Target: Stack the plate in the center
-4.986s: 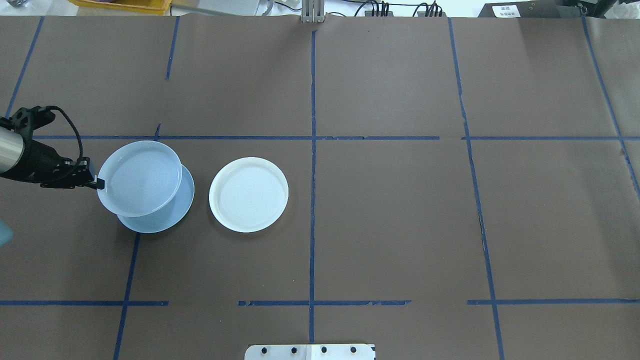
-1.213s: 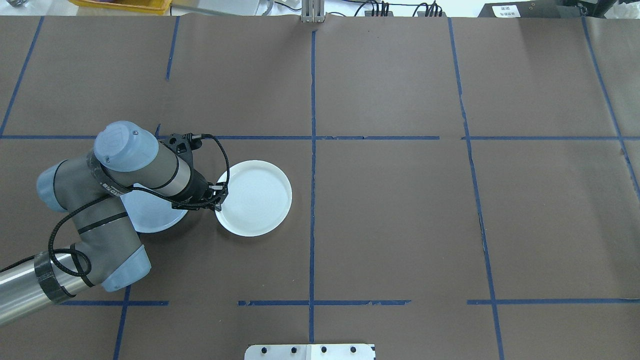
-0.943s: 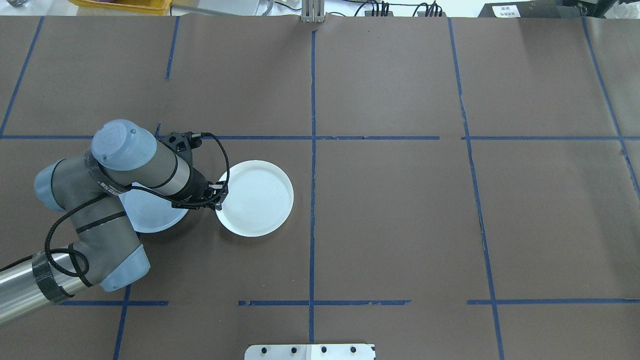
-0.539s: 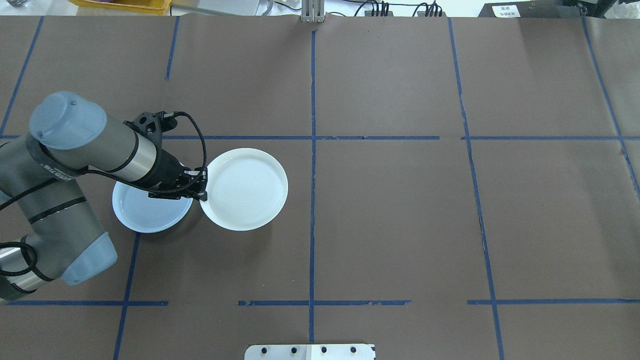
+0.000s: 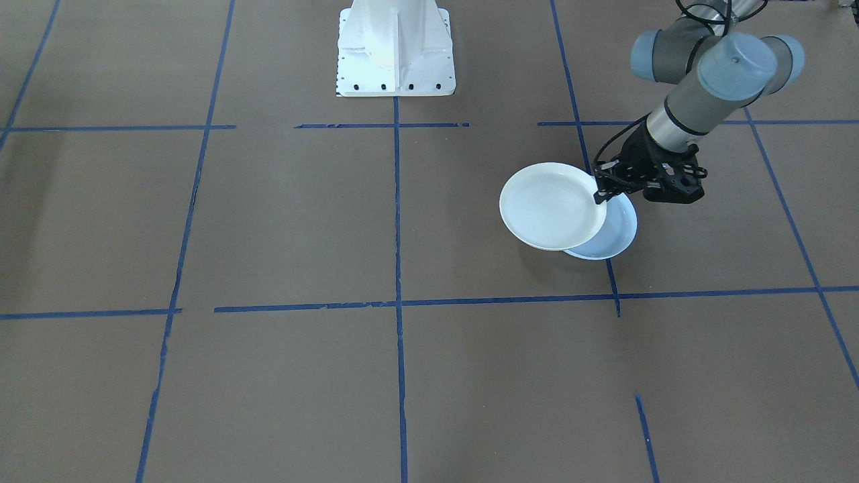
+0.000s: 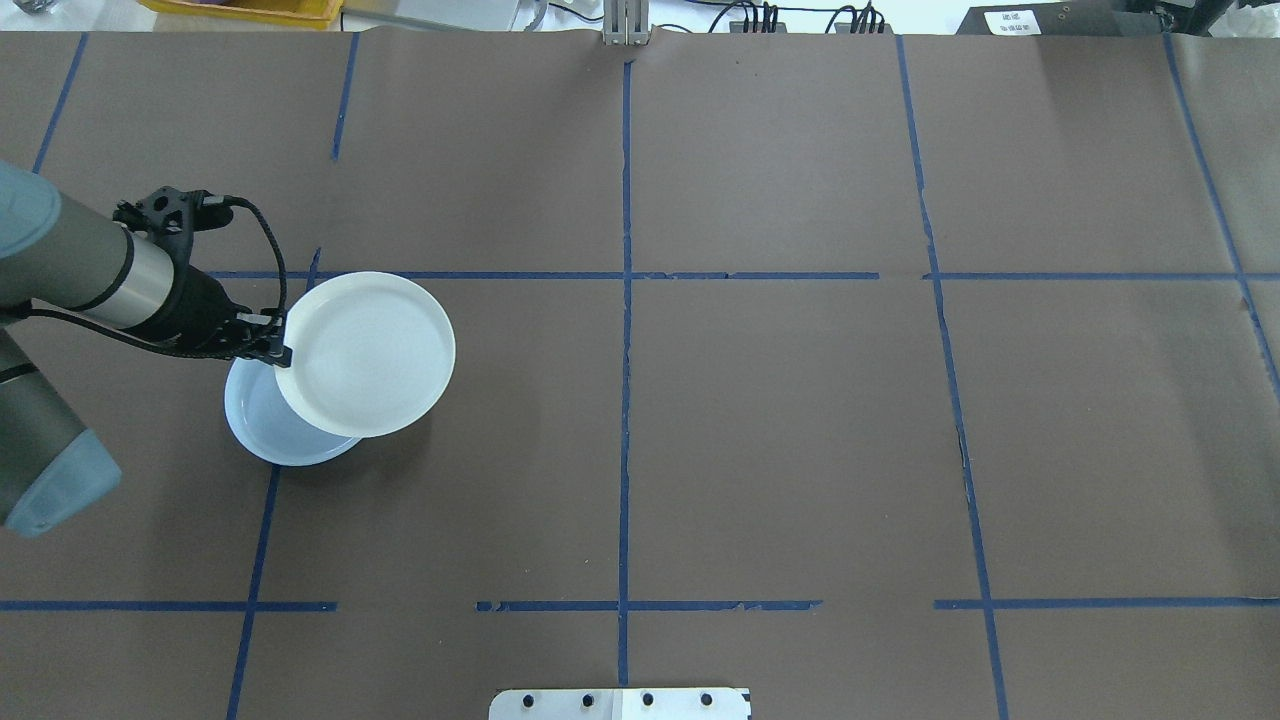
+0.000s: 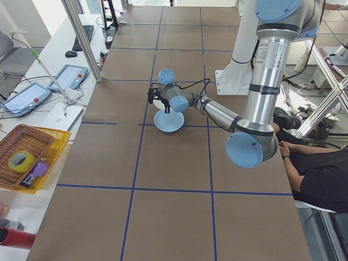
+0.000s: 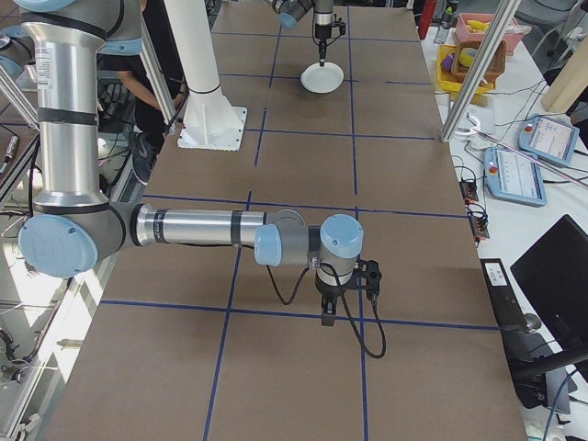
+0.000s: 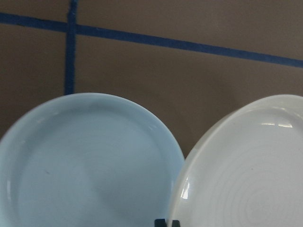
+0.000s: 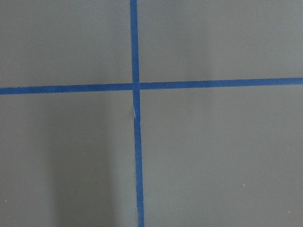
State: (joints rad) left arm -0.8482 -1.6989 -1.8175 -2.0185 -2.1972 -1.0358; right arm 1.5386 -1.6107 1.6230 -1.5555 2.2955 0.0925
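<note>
Overhead exterior view: the left gripper [image 6: 282, 352] is clamping the near-left rim of the white plate [image 6: 366, 354], holding it raised and partly overlapping the stack [image 6: 262, 432] beneath. The white plate is showing a glossy bright-white face with faint concentric rings and a low raised rim; it is sitting tilted in the grip. The stack is lying on the brown table [image 6: 760, 420] across a blue tape line [image 6: 255, 560]. Its top plate is pale blue, smooth and shallow, with faint rings in the left wrist view, and it is the same size as the white plate. Front-facing view: the white plate [image 5: 551, 206] is covering roughly half of the stack [image 5: 614, 238]. The right gripper [image 8: 328, 318] is hanging high over bare table near a tape crossing; I cannot tell how its jaws stand.
</note>
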